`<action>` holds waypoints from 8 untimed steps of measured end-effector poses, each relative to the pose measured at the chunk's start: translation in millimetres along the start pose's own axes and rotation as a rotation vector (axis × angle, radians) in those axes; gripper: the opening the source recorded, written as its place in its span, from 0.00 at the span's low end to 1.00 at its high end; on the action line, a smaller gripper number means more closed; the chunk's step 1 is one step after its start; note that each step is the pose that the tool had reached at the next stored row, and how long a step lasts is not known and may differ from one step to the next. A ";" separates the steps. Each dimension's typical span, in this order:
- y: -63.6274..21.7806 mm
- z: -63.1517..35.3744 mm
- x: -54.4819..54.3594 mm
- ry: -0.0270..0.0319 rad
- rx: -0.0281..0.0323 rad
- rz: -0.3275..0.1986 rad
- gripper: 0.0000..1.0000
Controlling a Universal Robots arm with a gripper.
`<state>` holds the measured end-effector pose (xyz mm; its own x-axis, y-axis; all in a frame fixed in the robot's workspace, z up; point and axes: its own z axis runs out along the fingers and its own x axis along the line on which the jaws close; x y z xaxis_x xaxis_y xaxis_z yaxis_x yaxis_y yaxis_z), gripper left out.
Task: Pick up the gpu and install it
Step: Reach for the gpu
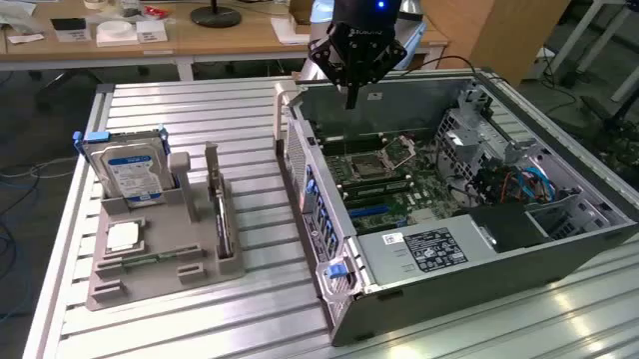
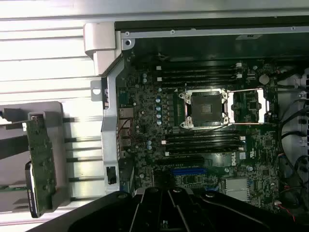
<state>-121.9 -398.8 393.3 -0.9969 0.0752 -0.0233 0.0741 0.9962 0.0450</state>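
Hovering with jaws pressed together, empty, over the green motherboard (image 1: 384, 191) inside the open dark metal computer case (image 1: 479, 262). Well apart from the thin dark gpu card (image 1: 221, 217) with silvery bracket, standing on edge in the grey plastic holder (image 1: 150, 278) on the slatted metal desk (image 1: 200, 112).

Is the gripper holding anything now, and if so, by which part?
Nothing is held. The gripper is shut on nothing above the open computer case; the gpu stands in the gray rack, apart from it.
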 end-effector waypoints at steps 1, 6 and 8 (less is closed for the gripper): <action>0.0 0.0 0.0 0.0000 0.0000 0.000 0.11; 0.0 0.1 0.8 -0.0002 -0.0001 0.000 0.11; -0.2 0.0 2.2 -0.0001 -0.0001 0.000 0.11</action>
<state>-124.1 -398.9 393.3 -0.9969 0.0753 -0.0233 0.0742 0.9962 0.0451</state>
